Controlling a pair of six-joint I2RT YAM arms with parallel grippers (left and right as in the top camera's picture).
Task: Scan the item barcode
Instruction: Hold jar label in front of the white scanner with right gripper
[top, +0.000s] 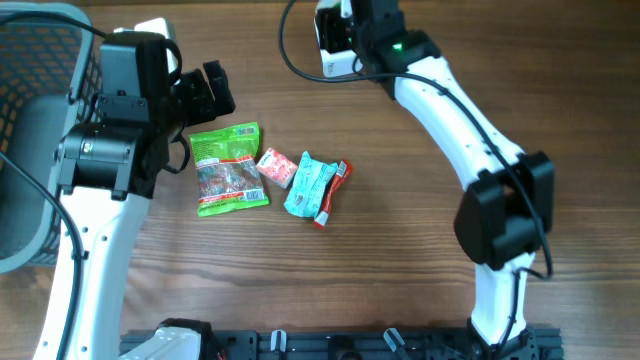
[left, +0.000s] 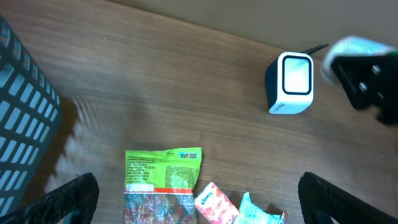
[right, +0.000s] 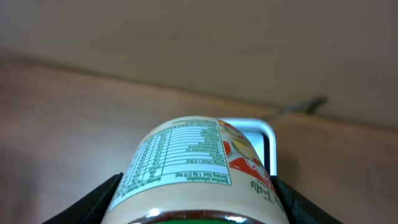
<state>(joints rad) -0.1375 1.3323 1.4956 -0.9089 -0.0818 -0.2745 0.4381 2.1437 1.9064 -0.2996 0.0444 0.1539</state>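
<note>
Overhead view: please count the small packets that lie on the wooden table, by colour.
Green flat plastic packet: 1
Pink small plastic packet: 1
Light blue crinkled plastic packet: 1
Red thin stick packet: 1
Total: 4

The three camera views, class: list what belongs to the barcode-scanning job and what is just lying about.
Job: round jar with printed label, white box-shaped scanner.
Lying about: green plastic snack packet, pink sachet, light-blue packet, red stick pack, grey mesh basket.

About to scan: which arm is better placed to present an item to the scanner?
Right: the right gripper holds a jar by the scanner; left gripper is open, empty, near the packets.
</note>
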